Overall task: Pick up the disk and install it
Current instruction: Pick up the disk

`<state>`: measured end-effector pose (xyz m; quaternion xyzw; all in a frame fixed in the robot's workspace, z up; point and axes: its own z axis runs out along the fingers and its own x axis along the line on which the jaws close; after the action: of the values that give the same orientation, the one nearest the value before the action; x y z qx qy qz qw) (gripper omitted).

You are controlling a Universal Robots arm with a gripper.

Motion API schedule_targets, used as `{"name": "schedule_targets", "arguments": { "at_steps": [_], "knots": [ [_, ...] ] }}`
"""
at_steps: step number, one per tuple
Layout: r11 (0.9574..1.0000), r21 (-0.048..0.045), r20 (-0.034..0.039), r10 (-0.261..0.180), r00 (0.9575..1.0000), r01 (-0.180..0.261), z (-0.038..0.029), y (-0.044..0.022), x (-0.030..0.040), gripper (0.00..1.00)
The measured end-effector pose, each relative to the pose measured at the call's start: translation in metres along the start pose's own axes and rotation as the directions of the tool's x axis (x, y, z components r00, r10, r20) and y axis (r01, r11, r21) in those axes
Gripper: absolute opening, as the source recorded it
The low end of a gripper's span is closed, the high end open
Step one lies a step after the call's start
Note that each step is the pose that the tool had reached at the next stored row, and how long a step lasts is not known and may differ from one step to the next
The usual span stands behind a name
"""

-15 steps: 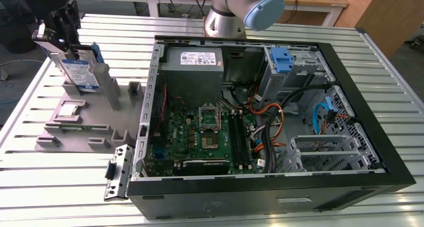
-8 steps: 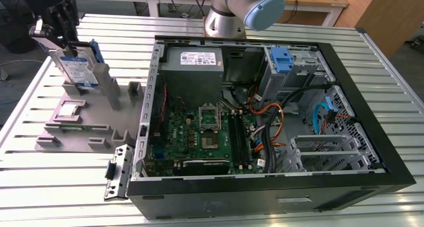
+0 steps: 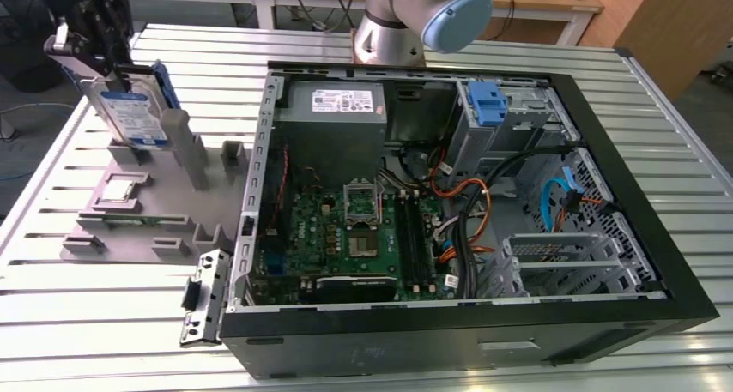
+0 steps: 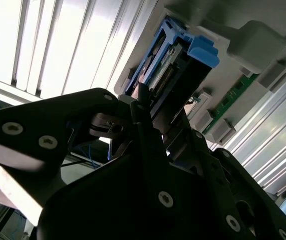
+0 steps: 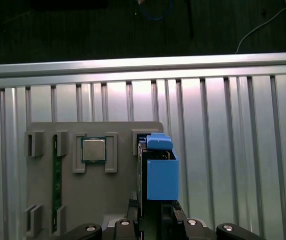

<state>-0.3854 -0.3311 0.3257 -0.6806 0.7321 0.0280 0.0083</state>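
The disk (image 3: 130, 116) stands upright on edge in a slot of the grey fixture (image 3: 154, 216), on the exterior view's left, its white-and-blue label facing out and a blue carrier bracket around it. My gripper (image 3: 115, 76) comes down on its top edge and is shut on the disk. In the first wrist view the disk (image 5: 158, 172) is seen edge-on, with the gripper (image 5: 150, 212) closed around its near end. In the second wrist view the black fingers (image 4: 148, 125) clamp the end of the disk (image 4: 183, 62).
The open computer case (image 3: 596, 152) lies on the slatted metal table (image 3: 69, 323), with a blue bracket (image 3: 487, 105) at its drive bay and a grey power supply (image 3: 332, 105). The fixture also holds a processor (image 5: 93, 149) and a memory stick (image 5: 56, 180). The arm's base (image 3: 396, 32) stands behind the case.
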Motion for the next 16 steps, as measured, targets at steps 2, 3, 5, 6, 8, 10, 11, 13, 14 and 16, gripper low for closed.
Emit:
{"name": "schedule_targets", "arguments": {
  "at_steps": [2, 3, 5, 6, 8, 10, 11, 13, 14, 16],
  "knots": [
    [1.0000, 0.0000, 0.0000, 0.000, 1.0000, 0.000, -0.0014, 0.0001, -0.0001, 0.35],
    [1.0000, 0.0001, 0.0001, 0.000, 1.0000, 0.000, -0.0014, 0.0001, -0.0001, 0.35],
    [1.0000, 0.0001, 0.0001, 0.000, 1.0000, 0.000, -0.0017, 0.0000, -0.0001, 0.35],
    [1.0000, -0.0003, -0.0002, 0.000, 1.0000, 0.000, -0.0023, 0.0001, -0.0001, 0.35],
    [1.0000, -0.0002, -0.0002, 0.000, 1.0000, 0.000, -0.0038, 0.0001, -0.0002, 0.35],
    [1.0000, -0.0001, -0.0001, 0.000, 1.0000, 0.000, -0.0061, 0.0002, -0.0003, 0.35],
    [1.0000, -0.0001, -0.0001, 0.000, 1.0000, 0.000, -0.0074, 0.0002, -0.0004, 0.35],
    [1.0000, 0.0000, -0.0001, 0.000, 1.0000, 0.000, -0.0104, 0.0003, -0.0005, 0.35],
    [1.0000, 0.0000, 0.0000, 0.000, 1.0000, 0.000, -0.0119, 0.0003, -0.0006, 0.35],
    [1.0000, -0.0001, -0.0001, 0.000, 1.0000, 0.000, -0.0156, 0.0005, -0.0008, 0.35]
  ]
}}
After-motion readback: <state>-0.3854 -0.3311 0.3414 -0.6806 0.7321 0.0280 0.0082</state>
